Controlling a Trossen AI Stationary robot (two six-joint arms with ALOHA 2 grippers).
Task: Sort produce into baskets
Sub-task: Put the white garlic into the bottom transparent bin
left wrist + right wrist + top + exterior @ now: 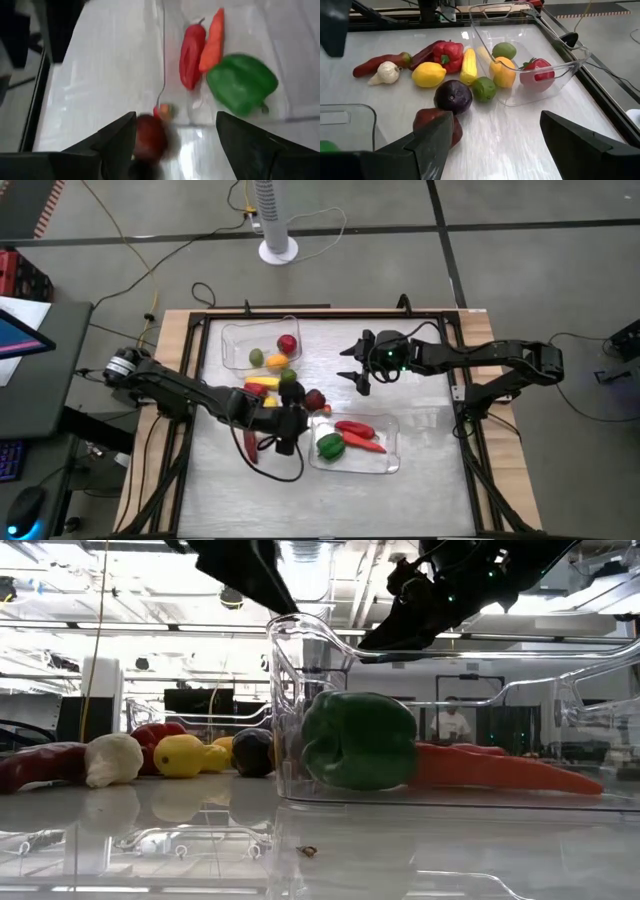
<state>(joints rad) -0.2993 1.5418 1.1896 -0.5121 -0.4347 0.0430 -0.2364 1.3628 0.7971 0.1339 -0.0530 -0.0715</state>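
Two clear trays stand on the table. The far tray (236, 340) holds a strawberry (536, 75), a lime (504, 50) and an orange piece (504, 71). The near tray (390, 460) holds a green pepper (242, 90), a red chili (191, 55) and a carrot (212, 40). Loose produce lies between the trays: corn (468, 65), a lemon (428, 74), a red pepper (447, 52), garlic (385, 72), a purple round piece (453, 96) and a dark red piece (437, 122). My left gripper (289, 435) is open above the near tray's left end. My right gripper (355, 372) is open above the table's middle.
A long dark red chili (248, 445) lies left of the near tray. A small green round piece (484, 88) sits by the far tray's wall. Bare table lies toward the near edge (300, 500) and on the right (430, 410). A raised dark frame rims the table.
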